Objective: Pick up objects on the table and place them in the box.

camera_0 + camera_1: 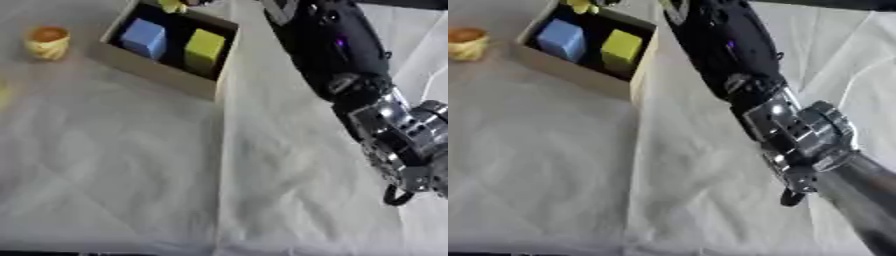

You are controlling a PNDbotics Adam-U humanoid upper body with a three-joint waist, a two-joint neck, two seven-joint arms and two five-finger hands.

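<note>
The worktop (131,165) is covered with a creased white cloth (289,190). At its far left stands an open box (157,75) with pale walls and a dark inside, set askew to the view. In it sit 2 blocks side by side — a blue block (144,37) on the left and a yellow block (204,47) on the right, apart from each other. At the box's far edge, by the top of the view, a small yellow thing (172,5) shows; it is cut off by the frame, and whether it lies in the box or is held above it cannot be told. Left of the box, well apart from it, a small yellow cup (47,42) with an orange-brown inside stands upright on the cloth. The right arm (337,47) — black above, silver at the joint (798,130) — comes in from the lower right and stretches up across the view toward the box's far corner. Its hand runs out of the top of the frame, so whether the fingers are spread or pinching cannot be told. The left hand shows in neither view.
</note>
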